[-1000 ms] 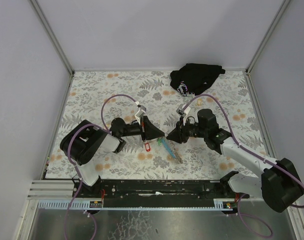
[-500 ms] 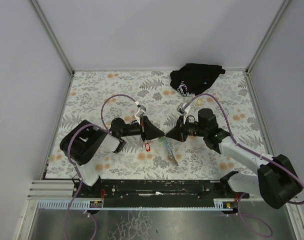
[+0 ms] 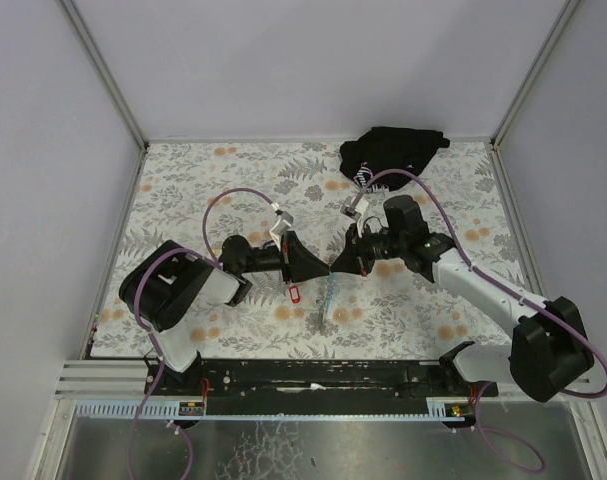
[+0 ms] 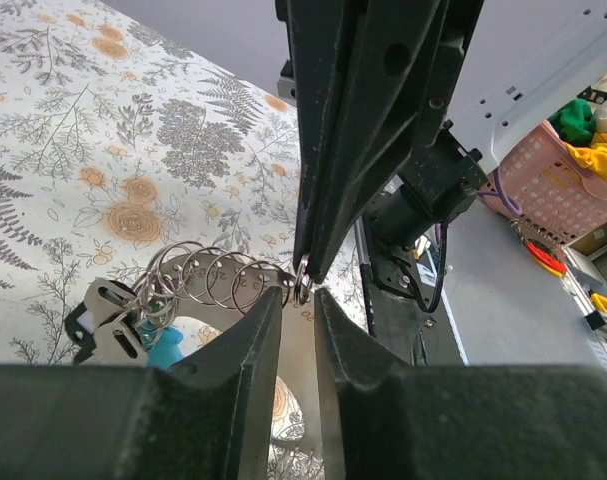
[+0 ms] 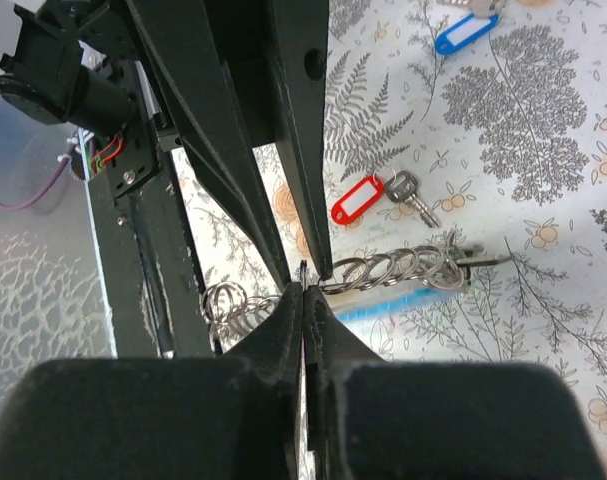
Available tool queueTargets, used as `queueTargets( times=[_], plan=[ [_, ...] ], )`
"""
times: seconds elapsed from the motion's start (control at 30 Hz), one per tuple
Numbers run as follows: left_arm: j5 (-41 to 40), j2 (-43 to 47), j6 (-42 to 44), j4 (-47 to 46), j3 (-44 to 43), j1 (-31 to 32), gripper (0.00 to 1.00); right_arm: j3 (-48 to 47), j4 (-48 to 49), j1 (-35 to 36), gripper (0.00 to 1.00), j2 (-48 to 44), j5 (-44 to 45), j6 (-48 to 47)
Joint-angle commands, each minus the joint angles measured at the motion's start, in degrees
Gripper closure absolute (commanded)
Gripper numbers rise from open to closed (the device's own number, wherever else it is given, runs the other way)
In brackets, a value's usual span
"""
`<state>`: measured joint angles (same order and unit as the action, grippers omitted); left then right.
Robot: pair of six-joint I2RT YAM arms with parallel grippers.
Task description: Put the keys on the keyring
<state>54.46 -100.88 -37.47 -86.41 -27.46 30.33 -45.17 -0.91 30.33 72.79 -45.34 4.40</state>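
My right gripper (image 3: 336, 268) (image 5: 303, 286) is shut on one small ring of the keyring (image 5: 393, 268), a chain of metal rings. It holds the ring above the table. The strap (image 3: 327, 300) with its light-blue section (image 5: 383, 306) hangs below. My left gripper (image 3: 317, 267) (image 4: 298, 296) faces it tip to tip, jaws a narrow gap apart, with the held ring (image 4: 303, 290) right at its tips. A key with a red tag (image 3: 293, 293) (image 5: 359, 198) lies on the table under the grippers. A key with a blue tag (image 5: 463, 32) lies farther off.
A black cloth bundle (image 3: 388, 155) lies at the back right of the floral table cover (image 3: 183, 180). Grey walls enclose the left, back and right sides. The black rail (image 3: 313, 375) carrying the arm bases runs along the near edge.
My right gripper has moved left and up towards the left gripper's tips, lifting the keyring. The strap has swung from hanging at a slant to hanging down. The left arm has not moved.
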Motion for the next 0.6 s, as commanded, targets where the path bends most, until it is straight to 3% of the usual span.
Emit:
queueTargets(
  times=[0.0, 0.23, 0.57],
  plan=[
    [3.15, 2.54, 2.20, -1.07, -1.37, -0.05, 0.80, -10.56, -17.88, 0.84, 1.00, 1.49, 0.93, -9.33],
    [3.98, 4.10, 4.92, 3.59, -2.19, -0.09, 0.75, -19.32, -32.44, 3.95, 1.00, 5.00, 8.22, -15.81],
    [5.83, 1.78, 1.79, -0.13, -3.04, 0.01, 0.70, -26.63, -38.09, 6.65, 1.00, 9.22, 11.99, -18.87]
  ],
)
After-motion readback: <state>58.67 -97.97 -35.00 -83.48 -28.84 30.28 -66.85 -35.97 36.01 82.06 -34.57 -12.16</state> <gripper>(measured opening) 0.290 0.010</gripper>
